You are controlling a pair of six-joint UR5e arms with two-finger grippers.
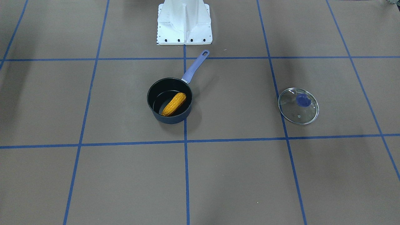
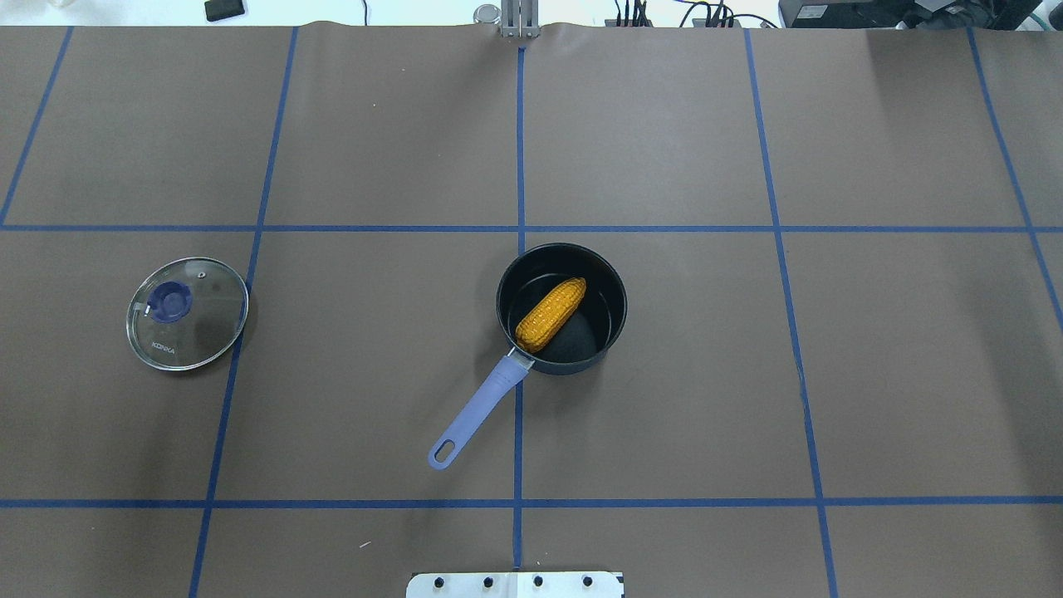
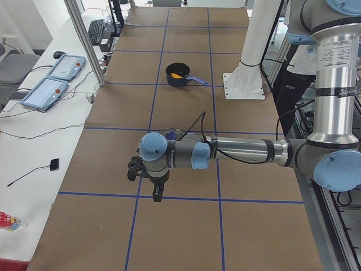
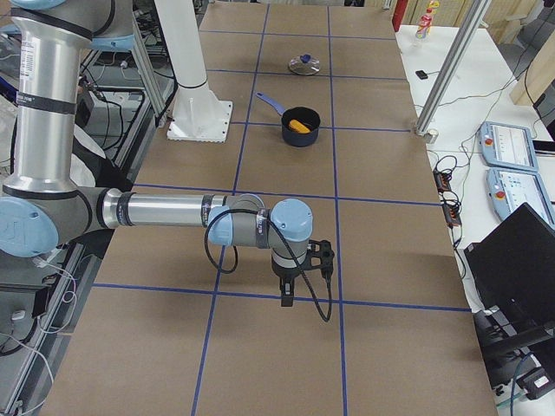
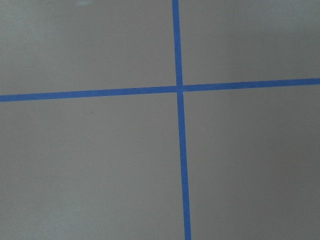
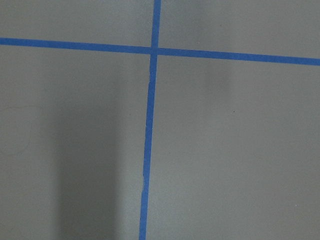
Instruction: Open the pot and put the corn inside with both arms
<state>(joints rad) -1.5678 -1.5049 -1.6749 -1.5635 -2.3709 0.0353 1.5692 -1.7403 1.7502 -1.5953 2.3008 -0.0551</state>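
Corn (image 2: 551, 314) lay in the uncovered saucepan (image 2: 602, 311).
Brown counter (image 2: 664, 124) bore a blue tape grid (image 2: 521, 166); left claw (image 3: 155, 193) and right claw (image 4: 287, 297) hung above it, openness impossible to tell.

This is a robotics lab: a robot arm (image 3: 242, 151) hangs over a table (image 3: 186, 237) gridded with blue tape (image 3: 254, 200), beside a bench (image 3: 34, 152) with 2 control tablets (image 3: 66, 66).
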